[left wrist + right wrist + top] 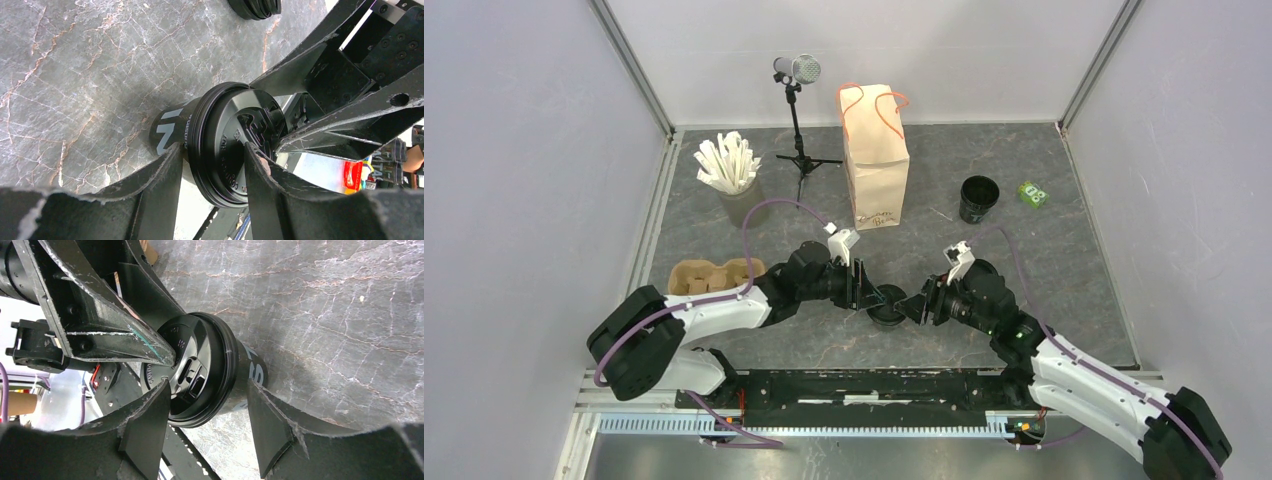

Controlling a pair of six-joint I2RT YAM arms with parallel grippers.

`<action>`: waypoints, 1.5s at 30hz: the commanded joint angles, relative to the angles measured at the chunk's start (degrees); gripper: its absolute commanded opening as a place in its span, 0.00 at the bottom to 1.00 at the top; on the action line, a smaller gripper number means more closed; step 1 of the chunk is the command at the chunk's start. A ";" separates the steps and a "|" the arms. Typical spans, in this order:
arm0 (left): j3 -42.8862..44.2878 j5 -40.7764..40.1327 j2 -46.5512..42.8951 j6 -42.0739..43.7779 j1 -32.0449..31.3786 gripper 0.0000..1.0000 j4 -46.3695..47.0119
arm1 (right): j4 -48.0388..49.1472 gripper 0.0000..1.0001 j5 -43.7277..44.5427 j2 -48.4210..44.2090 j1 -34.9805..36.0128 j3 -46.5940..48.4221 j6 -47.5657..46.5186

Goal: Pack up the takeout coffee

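Observation:
The takeout coffee (886, 317), a short black cup with its black lid on, stands on the table between the two arms. My left gripper (869, 298) comes in from the left and is part open around the rim. In the left wrist view one finger (167, 172) presses the cup wall (172, 127) under the lid, and the other lies across the lid top. My right gripper (910, 306) reaches in from the right and is open astride the same rim (209, 384). One of its fingertips (160, 395) is at the lid (200, 365), the other stands just off the cup wall.
A tall brown paper bag (876, 160) with orange handles stands at the back centre. Beside it are a microphone tripod (798, 120), a grey cup of white sticks (734, 180), a second black cup (979, 198) and a green packet (1032, 193). A cardboard carrier (709, 277) lies left. Stacked black lids (255, 6) sit nearby.

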 commanded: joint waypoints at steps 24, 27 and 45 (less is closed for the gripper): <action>-8.20 -6.13 4.62 -2.05 -0.71 0.48 -1.25 | 13.56 0.44 1.59 7.66 -0.19 -15.84 -6.72; -9.10 -5.67 5.35 -2.91 -0.88 0.48 0.62 | 14.32 0.44 2.24 7.15 -0.21 -16.88 -6.65; -9.61 -7.24 4.79 -8.32 -4.12 0.45 1.88 | 20.30 0.42 -1.39 14.15 -3.34 -13.35 -21.04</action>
